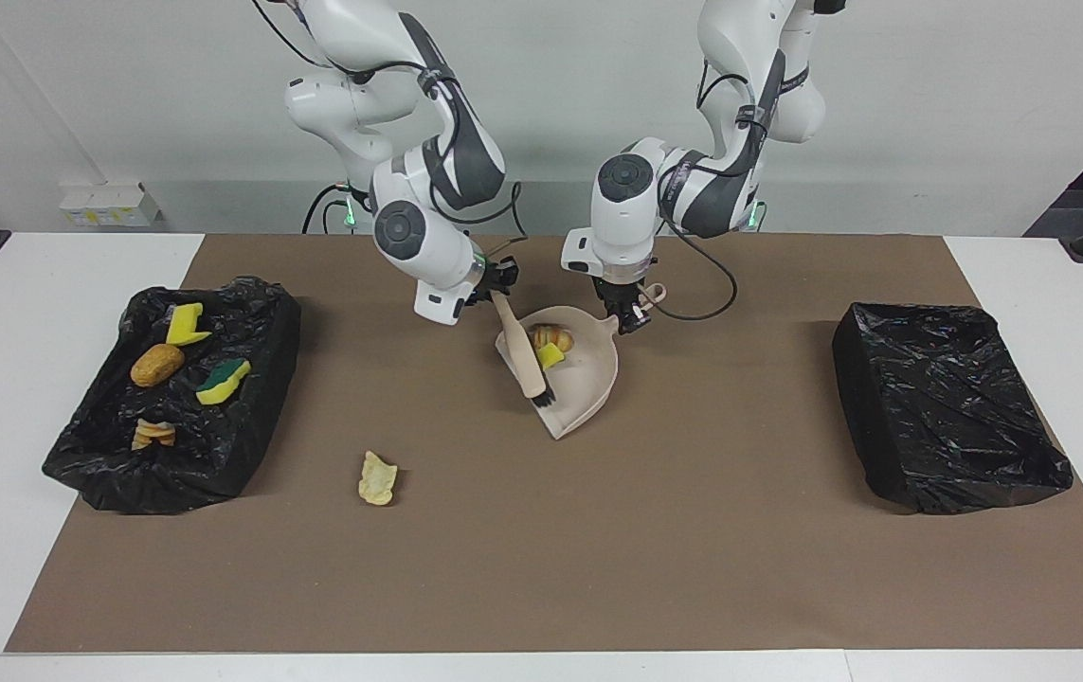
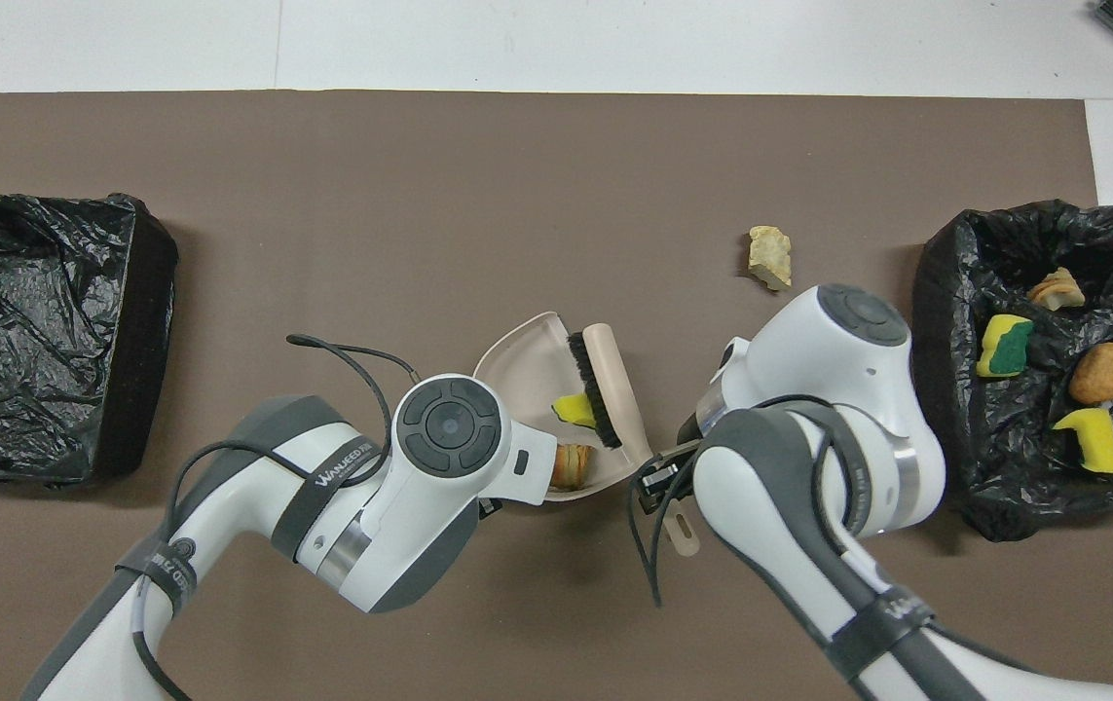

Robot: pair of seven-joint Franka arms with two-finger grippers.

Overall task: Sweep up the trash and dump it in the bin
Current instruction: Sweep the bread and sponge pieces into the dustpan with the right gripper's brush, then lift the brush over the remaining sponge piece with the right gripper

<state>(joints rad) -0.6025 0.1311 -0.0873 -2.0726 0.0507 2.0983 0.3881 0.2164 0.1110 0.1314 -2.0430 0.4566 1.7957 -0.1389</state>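
The dustpan (image 1: pixel 571 379) lies mid-bench (image 1: pixel 693 568). In it sit two trash pieces (image 1: pixel 551 347); the right gripper holds the brush (image 1: pixel 526 354) over it. Toward the right arm's end from the dustpan stands a bin (image 1: pixel 105 478) holding four pieces (image 1: pixel 157 365); another bin (image 1: pixel 948 417) stands toward the left arm's end. One loose piece (image 1: pixel 377 477) lies farther from the robots than the dustpan.

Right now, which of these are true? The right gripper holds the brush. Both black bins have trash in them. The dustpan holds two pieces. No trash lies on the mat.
1. True: the right gripper holds the brush.
2. False: only the bin at the right arm's end holds pieces, four of them; the other bin shows none.
3. True: the dustpan, held by the left gripper, carries a yellow sponge chunk and a bread-like lump.
4. False: one pale piece lies on the brown mat.
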